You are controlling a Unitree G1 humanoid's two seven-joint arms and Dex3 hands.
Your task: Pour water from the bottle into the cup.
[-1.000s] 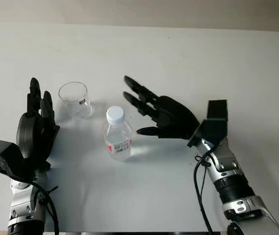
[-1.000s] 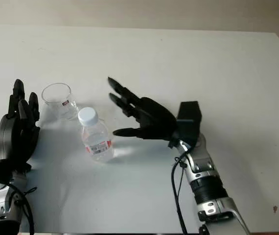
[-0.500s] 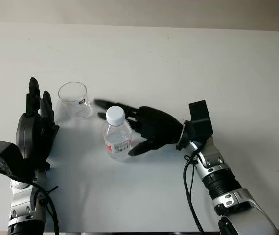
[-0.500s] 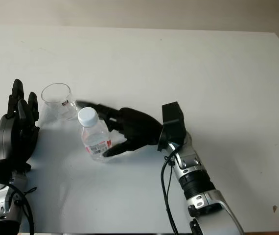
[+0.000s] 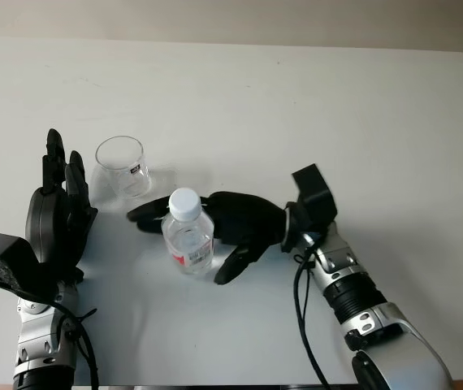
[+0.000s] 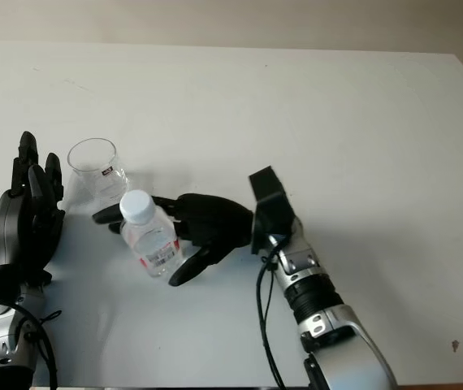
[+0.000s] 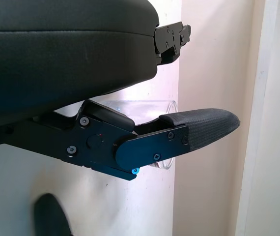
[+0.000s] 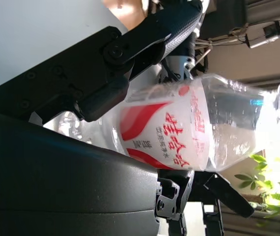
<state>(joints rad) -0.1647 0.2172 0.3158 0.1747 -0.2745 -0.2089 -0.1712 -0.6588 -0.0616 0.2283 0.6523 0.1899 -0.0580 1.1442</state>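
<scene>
since half a second ago the right hand (image 5: 215, 231) has slid in and wrapped its fingers round the bottle (image 5: 188, 239), which stands beside the cup (image 5: 123, 165). red script on its white label is unreadable. left hand (image 5: 57, 219) waits open by the cup.

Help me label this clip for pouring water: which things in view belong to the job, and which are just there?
Belong to the job:
- bottle, white cap on
- cup, upright
- right robot hand, closing around the bottle

Just there:
- left robot hand, open, beside the cup
- table
</scene>
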